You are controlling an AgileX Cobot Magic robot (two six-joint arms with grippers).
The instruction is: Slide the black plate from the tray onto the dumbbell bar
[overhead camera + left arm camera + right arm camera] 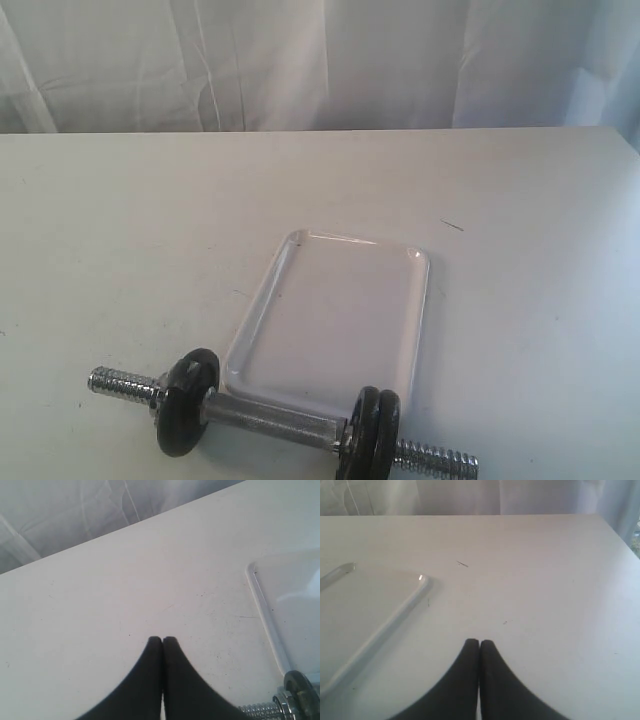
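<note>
The white tray [330, 310] lies in the middle of the table with nothing on it. In front of it lies the silver dumbbell bar [270, 420]. One black disc [187, 400] sits on its left part and a pair of black discs [368, 432] on its right. I cannot tell which of them is the black plate. My left gripper [162, 640] is shut and empty over bare table, with the tray [295, 610] and a disc [302, 695] off to one side. My right gripper [479, 642] is shut and empty beside the tray [365, 610]. Neither gripper shows in the exterior view.
A white curtain [320, 60] hangs behind the table's far edge. The white table [120, 230] stretches wide on both sides of the tray. Threaded bar ends [435, 462] stick out past the discs near the front edge.
</note>
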